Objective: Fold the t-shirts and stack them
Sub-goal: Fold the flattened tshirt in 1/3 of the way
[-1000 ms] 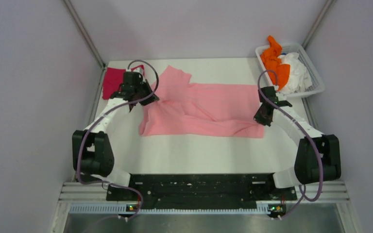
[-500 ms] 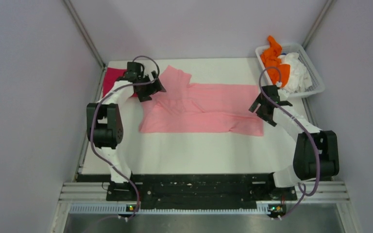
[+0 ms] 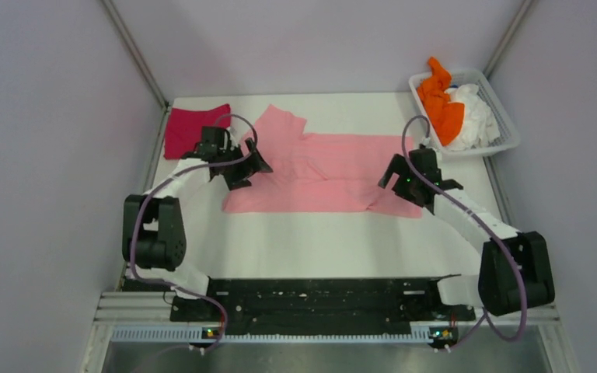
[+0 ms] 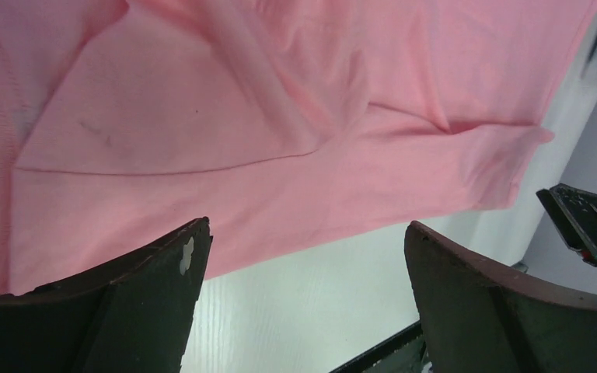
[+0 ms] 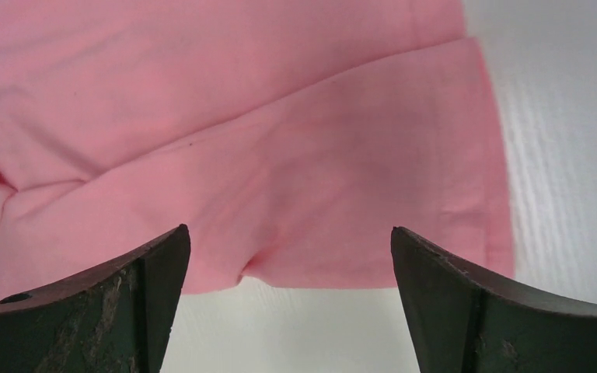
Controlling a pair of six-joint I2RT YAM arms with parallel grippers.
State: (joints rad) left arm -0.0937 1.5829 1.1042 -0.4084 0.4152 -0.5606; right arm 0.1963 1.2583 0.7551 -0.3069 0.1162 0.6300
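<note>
A large light pink t-shirt [image 3: 319, 167] lies partly folded in the middle of the white table [image 3: 319, 241]; its near edge is straight and a sleeve sticks out at the back left. My left gripper [image 3: 249, 165] hovers open over its left edge, nothing between the fingers. In the left wrist view the left gripper [image 4: 307, 233] hangs above the pink t-shirt [image 4: 280, 101]. My right gripper [image 3: 395, 177] is open over the near right corner. The right wrist view has the right gripper [image 5: 289, 233] above the shirt's hem [image 5: 241, 116]. A magenta-red t-shirt [image 3: 190, 128] lies flat at the back left.
A white slatted basket [image 3: 505, 130] stands at the back right corner, holding an orange shirt [image 3: 439, 97] and a white one [image 3: 474, 116]. Grey walls close in both sides. The arms' black base rail [image 3: 319, 299] runs along the near edge.
Both grippers went from shut to open and let go of the pink t-shirt, which settled flat. The right gripper moved left over the shirt's corner; the left shifted right and nearer, uncovering the magenta shirt.
</note>
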